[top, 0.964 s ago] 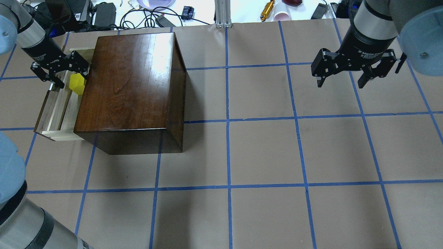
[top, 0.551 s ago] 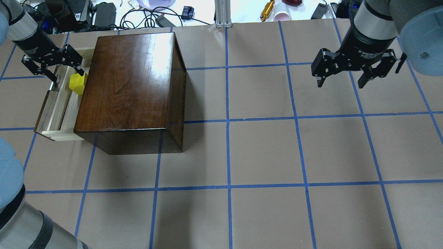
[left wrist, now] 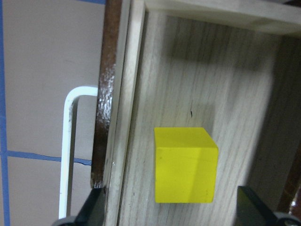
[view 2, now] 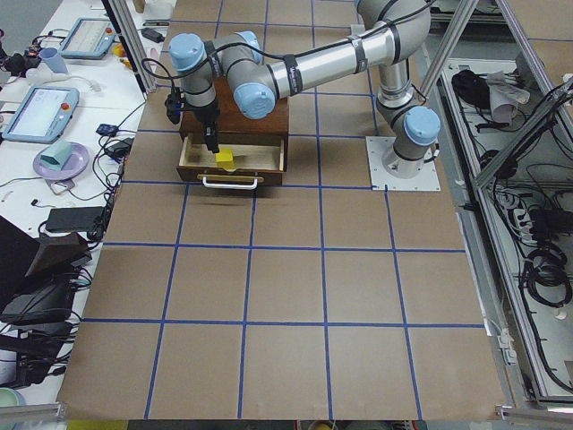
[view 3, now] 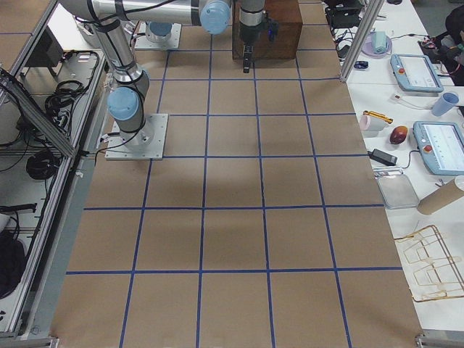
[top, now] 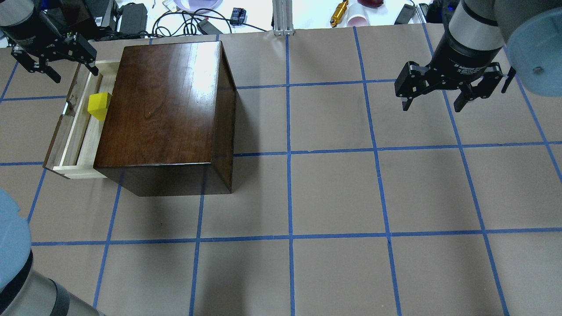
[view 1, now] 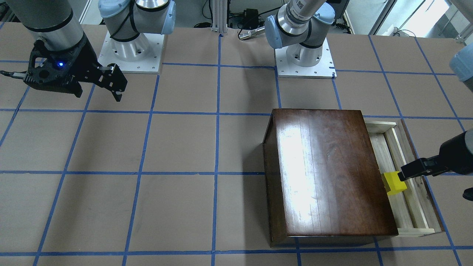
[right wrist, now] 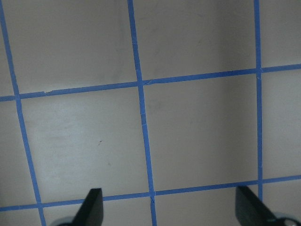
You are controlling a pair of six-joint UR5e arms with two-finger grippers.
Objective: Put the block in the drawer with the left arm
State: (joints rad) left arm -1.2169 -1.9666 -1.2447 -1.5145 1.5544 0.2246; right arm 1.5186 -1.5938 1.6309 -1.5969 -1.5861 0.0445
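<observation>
The yellow block (top: 99, 105) rests on the floor of the open drawer (top: 81, 140), close to the dark box (top: 162, 109). It also shows in the front view (view 1: 394, 183) and in the left wrist view (left wrist: 186, 165). My left gripper (top: 75, 75) is open and empty, raised above the block in the drawer and clear of it. In the left wrist view its fingertips (left wrist: 94, 209) stand apart on either side of the block below. My right gripper (top: 432, 105) is open and empty, held above the table at the far right.
The drawer's dark front panel carries a white handle (left wrist: 66, 155) that sticks out to the left of the box. Cables, a cup and tools lie beyond the table's far edge (top: 189, 22). Blue tape lines grid the brown table (top: 333, 193).
My left gripper has risen further above the block. The block stays in the drawer. The right arm has not moved.
</observation>
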